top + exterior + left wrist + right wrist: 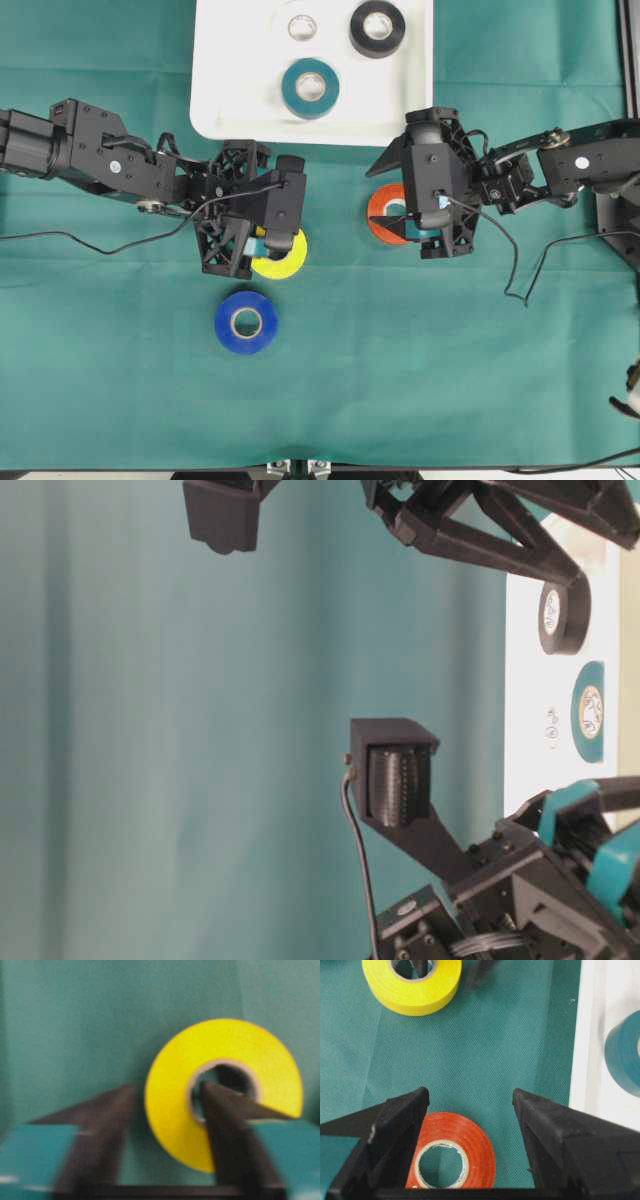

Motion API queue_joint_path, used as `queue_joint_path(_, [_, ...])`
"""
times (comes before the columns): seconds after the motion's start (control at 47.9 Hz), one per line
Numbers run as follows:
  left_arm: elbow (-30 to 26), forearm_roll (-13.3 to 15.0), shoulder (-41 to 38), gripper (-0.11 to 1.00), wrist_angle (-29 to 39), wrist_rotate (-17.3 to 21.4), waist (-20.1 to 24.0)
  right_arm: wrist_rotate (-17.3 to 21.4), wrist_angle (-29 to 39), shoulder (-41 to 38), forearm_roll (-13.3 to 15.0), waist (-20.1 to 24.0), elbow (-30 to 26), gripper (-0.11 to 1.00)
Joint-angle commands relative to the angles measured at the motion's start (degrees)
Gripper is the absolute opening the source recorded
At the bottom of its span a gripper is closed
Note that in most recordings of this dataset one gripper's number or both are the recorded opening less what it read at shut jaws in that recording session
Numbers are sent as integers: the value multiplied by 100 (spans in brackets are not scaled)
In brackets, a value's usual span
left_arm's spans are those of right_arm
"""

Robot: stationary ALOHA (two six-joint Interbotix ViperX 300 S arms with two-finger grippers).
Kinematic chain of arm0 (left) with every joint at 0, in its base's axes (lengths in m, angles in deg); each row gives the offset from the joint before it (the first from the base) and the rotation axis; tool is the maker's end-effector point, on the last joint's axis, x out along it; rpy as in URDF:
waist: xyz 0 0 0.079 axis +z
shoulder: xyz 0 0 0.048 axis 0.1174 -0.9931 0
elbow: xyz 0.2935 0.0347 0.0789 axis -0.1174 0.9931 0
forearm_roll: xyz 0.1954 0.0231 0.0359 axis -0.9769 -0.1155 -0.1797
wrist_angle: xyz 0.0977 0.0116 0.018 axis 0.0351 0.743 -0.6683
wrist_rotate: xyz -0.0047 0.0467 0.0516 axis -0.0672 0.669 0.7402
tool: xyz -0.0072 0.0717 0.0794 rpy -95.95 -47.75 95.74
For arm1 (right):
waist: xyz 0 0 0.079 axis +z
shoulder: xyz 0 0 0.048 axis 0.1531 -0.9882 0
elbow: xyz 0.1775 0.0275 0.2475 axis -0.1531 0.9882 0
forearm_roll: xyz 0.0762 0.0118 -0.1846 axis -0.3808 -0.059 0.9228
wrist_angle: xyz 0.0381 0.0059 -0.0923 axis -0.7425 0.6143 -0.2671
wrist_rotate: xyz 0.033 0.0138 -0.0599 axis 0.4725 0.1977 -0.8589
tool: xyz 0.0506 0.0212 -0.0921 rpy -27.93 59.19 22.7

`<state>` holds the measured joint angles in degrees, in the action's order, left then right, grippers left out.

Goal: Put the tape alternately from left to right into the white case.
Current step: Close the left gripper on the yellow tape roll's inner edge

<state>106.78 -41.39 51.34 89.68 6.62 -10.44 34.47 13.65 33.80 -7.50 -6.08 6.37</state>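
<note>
1. Yellow tape [172, 1110] lies flat on the green desk [420, 380], near the middle, well short of the white case [225, 90] at the top edge. The left gripper [268, 243] is on it.
2. The left fingers [227, 1125] are pinched onto the roll's wall, one inside the core and the other outside. They look closed on it, but the wrist view is blurred.
3. Risk: the grip covers only a narrow bit of the wall. The roll could swing or slip out on the lift, drop, and roll off across the cloth.
4. Risk: the roll may hang tilted from a one-sided pinch. It could then catch the case rim on the way in.
5. The case already holds teal tape [310, 88], black tape [377, 27] and a small clear roll [302, 27]. Free space is limited, so a careless drop could land the yellow roll on top of one or knock it.
6. The right gripper [470, 1105] hovers over orange tape [451, 1157] with its fingers spread wide and holding nothing. It sits near the case front, so the left arm's path could cross it and the two could bump.
7. Blue tape [247, 322] lies just below the yellow roll, apart from it. It is out of the way and poses low risk.
</note>
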Motion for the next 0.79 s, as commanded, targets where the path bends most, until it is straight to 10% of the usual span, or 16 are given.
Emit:
queue_joint_path(0.0, [-105, 0, 193, 0, 35, -9, 26, 9, -26, 105, -9, 18, -53, 75])
queue_joint_path(0.772, [-105, -9, 1292, -3, 650, 53, 97, 9, -26, 114, -9, 18, -70, 75])
